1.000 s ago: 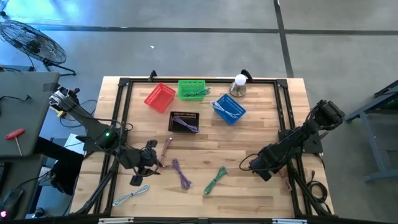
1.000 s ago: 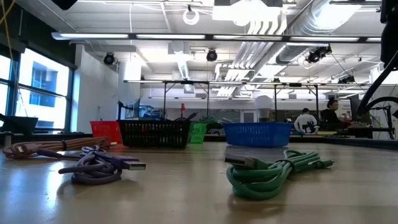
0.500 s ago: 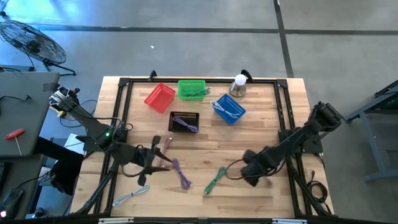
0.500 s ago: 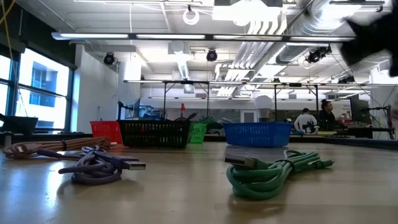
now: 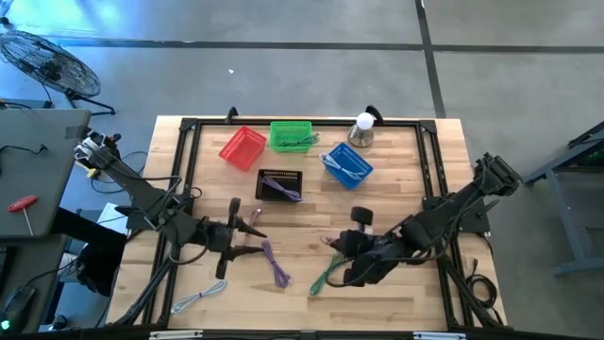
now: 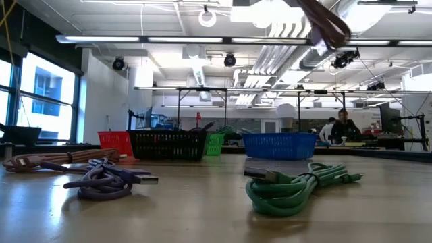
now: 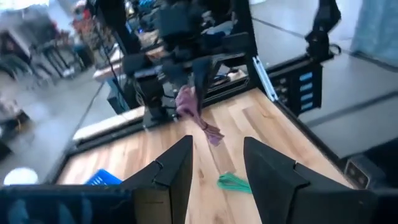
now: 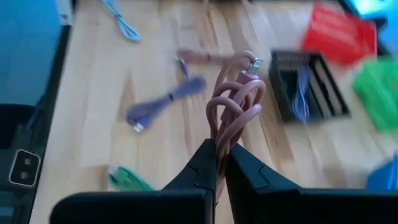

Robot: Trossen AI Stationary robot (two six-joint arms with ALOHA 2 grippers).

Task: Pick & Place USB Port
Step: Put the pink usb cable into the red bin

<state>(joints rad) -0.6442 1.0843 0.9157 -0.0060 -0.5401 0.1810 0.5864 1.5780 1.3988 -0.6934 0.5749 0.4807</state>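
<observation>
My right gripper [image 8: 221,148] is shut on a pink cable bundle [image 8: 233,99] and hovers over the table's middle [image 5: 332,247], high above the green cable [image 5: 326,272]. The held bundle also shows at the top of the low view [image 6: 329,25]. My left gripper [image 7: 217,165] is open above the left half of the table [image 5: 245,236], beside a second pink cable [image 5: 253,222] lying flat. A purple cable [image 5: 276,263] and a white cable [image 5: 198,300] lie on the wood too. My right gripper pinches several loops of the pink cable bundle [image 8: 219,138] between its two fingers, coming from the table's right side. The coil sticks out beyond the fingertips with a USB plug [image 8: 254,63] at its far end. The bundle is lifted clear of the table.
Along the far side stand a red basket [image 5: 243,147], a green basket [image 5: 291,135], a blue basket [image 5: 346,164] and a black basket [image 5: 280,185] holding a purple cable. A lamp [image 5: 362,127] stands at the far edge. A black frame [image 5: 189,132] rims the table.
My right arm has swung from the table's right edge toward its middle, carrying the pink bundle, which has come into the top of the low view. My left gripper has shifted slightly toward the right and turned. The cables on the table have stayed put.
</observation>
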